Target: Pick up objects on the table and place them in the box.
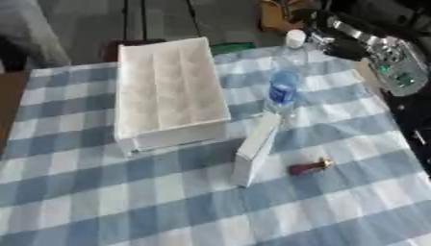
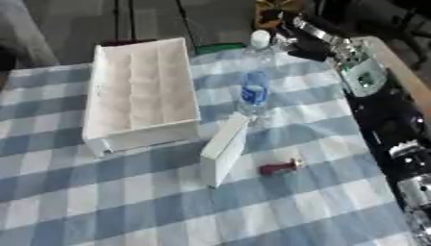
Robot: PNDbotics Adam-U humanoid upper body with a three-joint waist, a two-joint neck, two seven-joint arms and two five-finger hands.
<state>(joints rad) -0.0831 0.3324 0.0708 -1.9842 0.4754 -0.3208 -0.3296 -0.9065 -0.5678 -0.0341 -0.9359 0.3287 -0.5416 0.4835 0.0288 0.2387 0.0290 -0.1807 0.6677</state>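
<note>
Right robot hand (image 1: 336, 45) comes in from the upper right corner, dark fingers beside the cap and neck of the water bottle (image 1: 285, 81). Whether those fingers are closed on the bottle or only next to it: cannot tell. Left robot hand not visible in either view.

Bottle stands upright a little right of the middle of the tabletop (image 1: 126, 211), clear body, white cap, blue label about mid-height. Looks partly or mostly full, so likely some weight and a tendency to topple if nudged high up. Plastic wall smooth, probably slick and a bit yielding. Best hold judged to be around the body at or just above the label, not the cap.

Just in front of the bottle's base, a slim white carton (image 1: 255, 149) lies on its long edge, angled toward the near side. Likely light and stiff; take it across the narrow faces.

Right of the carton, well apart, a small dark-red object (image 1: 308, 166) with a pale yellowish tip. Small and low, needing a pinch.

The box (image 1: 168, 91), white, open-topped, sits left of the bottle, its near corner close to the carton. Interior looks empty; all three items remain outside it.
</note>
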